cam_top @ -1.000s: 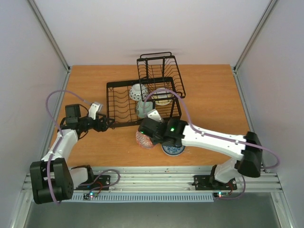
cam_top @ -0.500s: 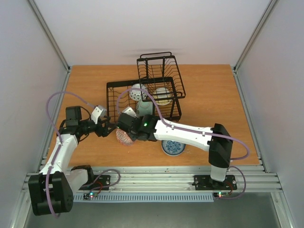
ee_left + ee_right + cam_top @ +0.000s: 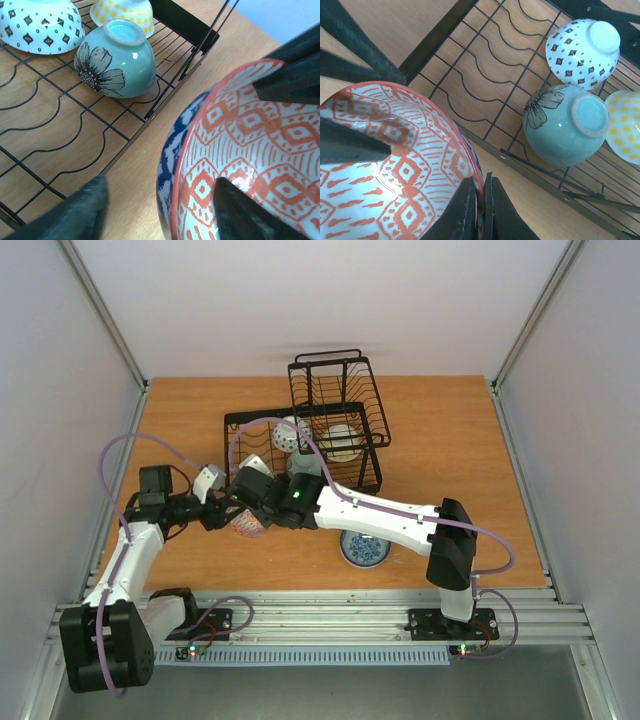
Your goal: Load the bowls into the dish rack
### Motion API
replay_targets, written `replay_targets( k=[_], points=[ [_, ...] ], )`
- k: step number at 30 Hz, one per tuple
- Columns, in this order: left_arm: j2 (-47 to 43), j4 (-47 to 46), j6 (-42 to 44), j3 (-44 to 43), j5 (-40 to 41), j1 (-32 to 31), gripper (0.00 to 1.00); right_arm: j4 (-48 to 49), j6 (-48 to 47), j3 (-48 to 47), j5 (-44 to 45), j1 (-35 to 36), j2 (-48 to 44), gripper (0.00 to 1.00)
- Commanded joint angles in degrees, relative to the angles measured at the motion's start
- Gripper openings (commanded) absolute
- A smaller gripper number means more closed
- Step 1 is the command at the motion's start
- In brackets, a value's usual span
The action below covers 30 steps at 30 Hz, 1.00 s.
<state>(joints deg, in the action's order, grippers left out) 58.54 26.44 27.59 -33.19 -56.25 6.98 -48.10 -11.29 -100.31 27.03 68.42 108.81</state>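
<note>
My right gripper [image 3: 252,512] is shut on the rim of a bowl [image 3: 243,525] with an orange-red diamond pattern inside and blue outside. It holds the bowl tilted just in front of the dish rack's [image 3: 229,440] near left corner. In the right wrist view the fingers [image 3: 470,210] pinch the bowl's rim [image 3: 395,160]. My left gripper [image 3: 222,512] is open and straddles the same bowl [image 3: 240,150]: one finger [image 3: 240,215] is inside it, the other [image 3: 80,215] outside and apart. The left gripper [image 3: 160,185] has its jaws wide.
Three bowls lie upside down in the rack's lower basket: white with black diamonds [image 3: 35,25], teal with a flower [image 3: 117,62], and yellow-dotted [image 3: 125,12]. A blue-and-white bowl [image 3: 365,548] sits on the table under the right arm. The raised basket [image 3: 340,390] stands behind.
My right arm has swung left with the orange-patterned bowl, from beside the blue-and-white bowl to the left gripper. The left gripper has shifted slightly and now straddles the bowl's rim.
</note>
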Motion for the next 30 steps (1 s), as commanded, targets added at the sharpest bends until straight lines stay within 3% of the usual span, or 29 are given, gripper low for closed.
replay_targets(
  k=[1,4,6,9,11,16,18,26,30],
  points=[
    [1.13,1.47,1.78,-1.81,-2.09,-0.44,0.41,2.47,-1.79,-3.48,1.34,0.2,0.47,0.01],
    [1.61,1.68,2.09,-2.09,-2.15,-0.41,0.12,2.79,-2.22,-3.9,1.36,0.22,1.07,0.01],
    [1.66,1.61,2.11,-2.08,-2.07,-0.39,0.02,2.96,-2.25,-3.66,1.34,0.17,1.3,0.01],
    [1.52,1.81,2.32,-1.92,-1.94,-0.45,0.0,3.8,-1.65,-2.04,1.88,0.13,0.88,0.02],
    [1.33,1.9,2.52,-1.9,-1.99,-0.48,0.0,5.49,-0.81,0.63,1.86,0.05,-0.57,0.09],
    [1.73,3.13,3.29,-2.19,-3.29,-0.48,0.01,17.04,1.6,15.56,-3.37,-0.02,-10.82,0.51],
    [2.62,5.28,4.78,-2.88,-4.74,-0.48,0.01,21.72,3.57,22.03,-5.94,-0.04,-15.48,0.61],
    [5.93,15.69,14.3,-5.76,-10.84,-0.5,0.01,39.94,13.55,42.97,-15.89,-0.11,-29.43,0.75],
    [5.98,18.42,18.47,-6.21,-12.12,-0.48,0.01,53.61,18.54,51.09,-22.49,-0.37,-31.26,0.89]
  ],
)
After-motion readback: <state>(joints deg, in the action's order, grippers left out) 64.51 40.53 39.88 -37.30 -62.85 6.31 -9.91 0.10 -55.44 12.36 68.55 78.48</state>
